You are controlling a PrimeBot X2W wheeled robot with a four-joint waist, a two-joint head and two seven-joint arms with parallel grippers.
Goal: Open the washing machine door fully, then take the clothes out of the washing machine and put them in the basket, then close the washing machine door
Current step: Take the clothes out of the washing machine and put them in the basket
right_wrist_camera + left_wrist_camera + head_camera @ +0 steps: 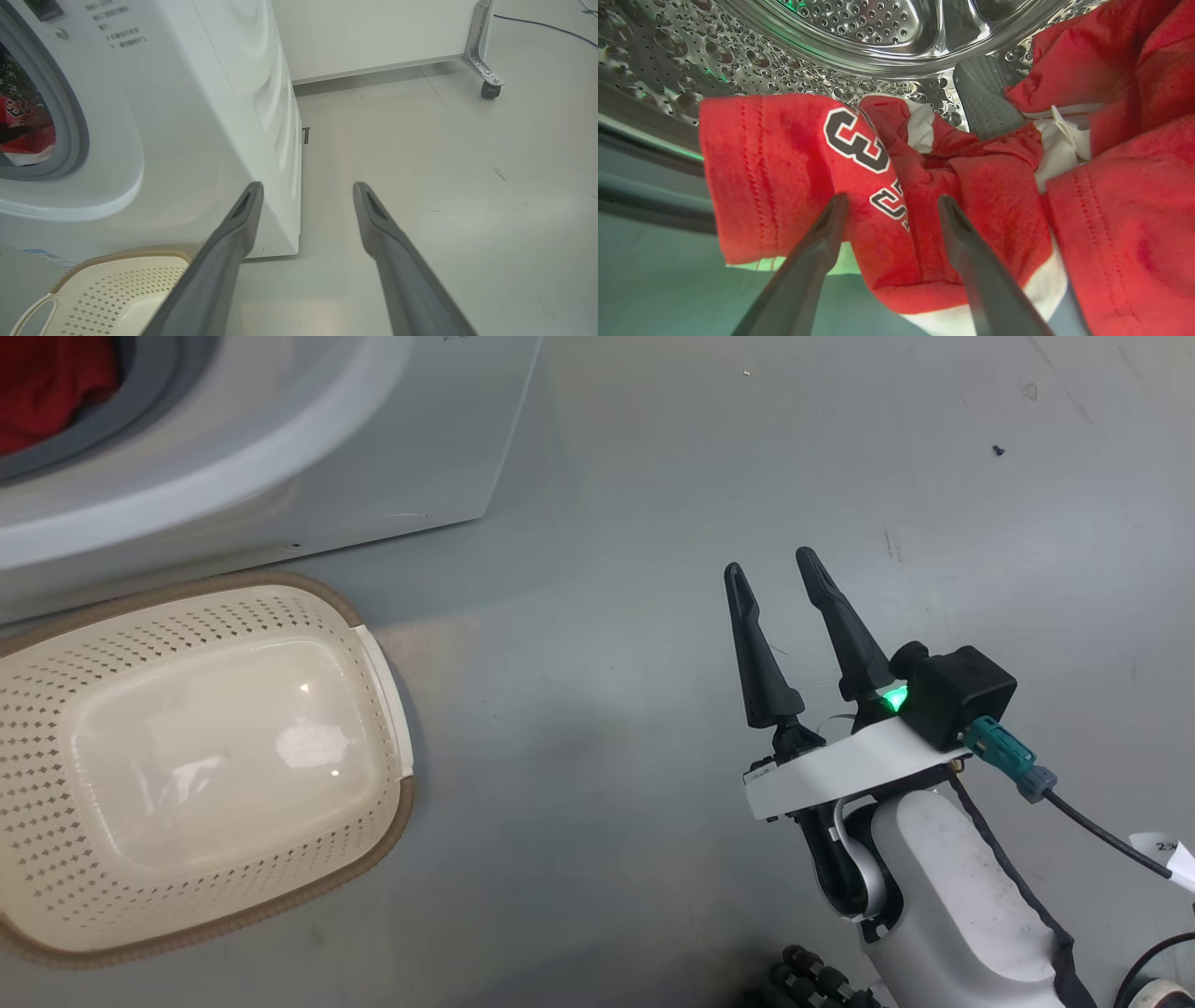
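Two grippers, each of two long dark tapered fingers. Left gripper (893, 200): inside the washing machine (187, 116), jaws spread wide over a red fold, gripping nothing. Right gripper (770, 562): jaws equally wide, nothing between them, above smooth grey floor (607, 756).

Clothes (784, 177): soft bright red fabric, white trim, black-and-white numerals, double-stitched hems; bunched in the drum (859, 23), perhaps two garments, folds too tangled to count.

One drum: shiny perforated steel, dimpled, with one ribbed grey paddle (985, 107) behind the cloth. One grey rubber ring (74, 135) round the opening.

One basket (56, 728): cream plastic, rounded rectangle, diamond perforations, brown woven-look rim, glossy bare bottom; on the floor just before the machine, well apart from the right gripper.

One castor (489, 89) on a metal bracket, well beyond.
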